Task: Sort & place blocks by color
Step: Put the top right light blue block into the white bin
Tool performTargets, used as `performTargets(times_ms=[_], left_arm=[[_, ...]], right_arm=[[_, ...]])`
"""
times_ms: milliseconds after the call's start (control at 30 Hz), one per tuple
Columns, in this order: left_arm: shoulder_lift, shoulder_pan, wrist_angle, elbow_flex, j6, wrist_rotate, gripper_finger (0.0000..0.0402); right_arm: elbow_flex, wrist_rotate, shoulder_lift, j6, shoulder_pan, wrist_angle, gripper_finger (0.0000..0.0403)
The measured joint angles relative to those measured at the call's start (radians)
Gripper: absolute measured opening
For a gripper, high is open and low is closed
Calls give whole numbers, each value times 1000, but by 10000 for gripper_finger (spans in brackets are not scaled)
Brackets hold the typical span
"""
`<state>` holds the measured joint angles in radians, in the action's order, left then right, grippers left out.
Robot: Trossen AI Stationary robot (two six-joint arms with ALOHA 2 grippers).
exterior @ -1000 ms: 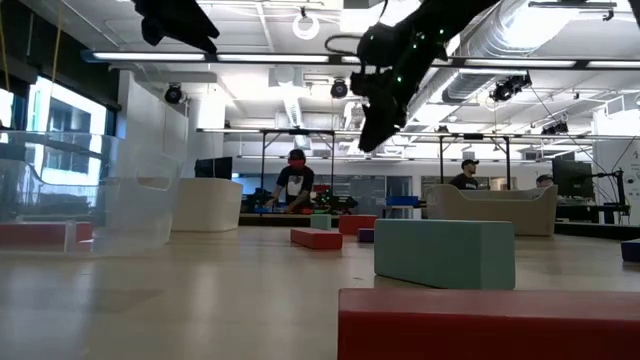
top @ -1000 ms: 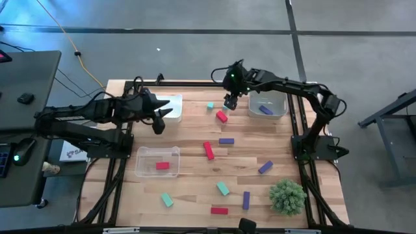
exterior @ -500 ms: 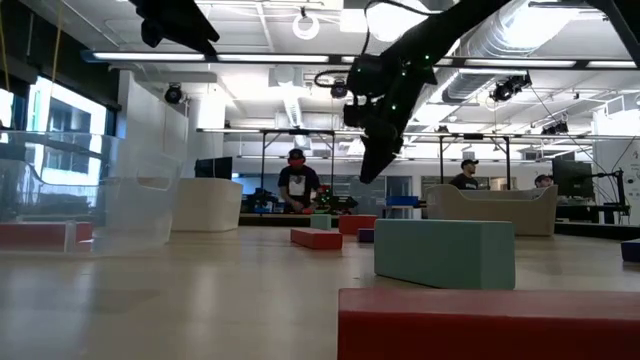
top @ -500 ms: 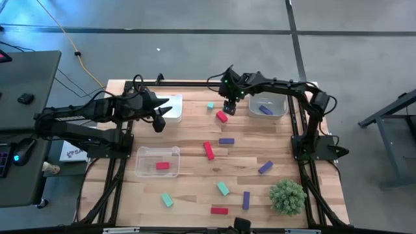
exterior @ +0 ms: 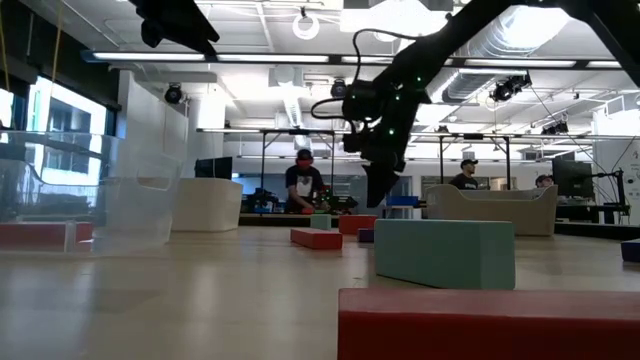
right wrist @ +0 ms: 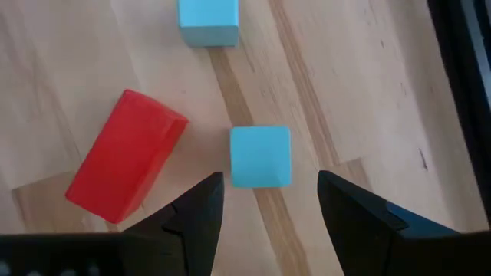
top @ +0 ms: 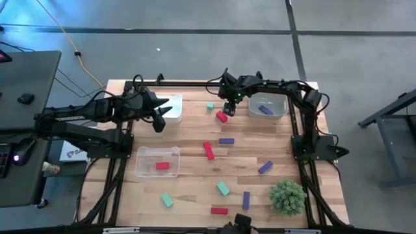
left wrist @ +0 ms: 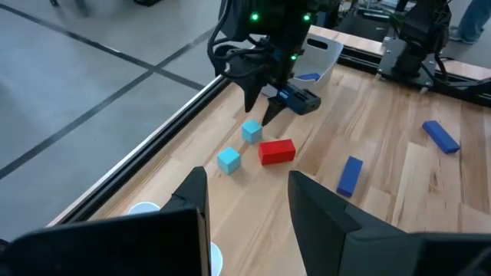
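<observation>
Right gripper [right wrist: 265, 201], jaws open, positioned over teal block [right wrist: 260, 156] near tabletop [top: 188, 188] far edge; red block [right wrist: 125, 165] alongside. Left gripper [left wrist: 245, 192] held open, apart.

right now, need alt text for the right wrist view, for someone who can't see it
The right gripper hangs with its fingers open over a small teal block resting on the wooden table. A red block lies beside it, and a second teal block sits farther off.

You have two dark, near-black jointed arms; the right gripper [left wrist: 257, 98] carries green indicator lights (wrist housing) and looped black cabling. Left gripper [left wrist: 245, 203] fingers: matte, wedge-shaped.
</observation>
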<state>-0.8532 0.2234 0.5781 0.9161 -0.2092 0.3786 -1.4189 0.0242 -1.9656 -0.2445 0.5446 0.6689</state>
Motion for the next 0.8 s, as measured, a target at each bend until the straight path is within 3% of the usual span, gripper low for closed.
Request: performTargets(times_ms=[500, 800], left_arm=[[0, 0, 0, 0, 3, 37, 94], [-1, 0, 0, 0, 3, 49, 94]], right_arm=[[0, 100, -21, -7, 27, -43, 202], [1, 91, -48, -26, 27, -46, 202]])
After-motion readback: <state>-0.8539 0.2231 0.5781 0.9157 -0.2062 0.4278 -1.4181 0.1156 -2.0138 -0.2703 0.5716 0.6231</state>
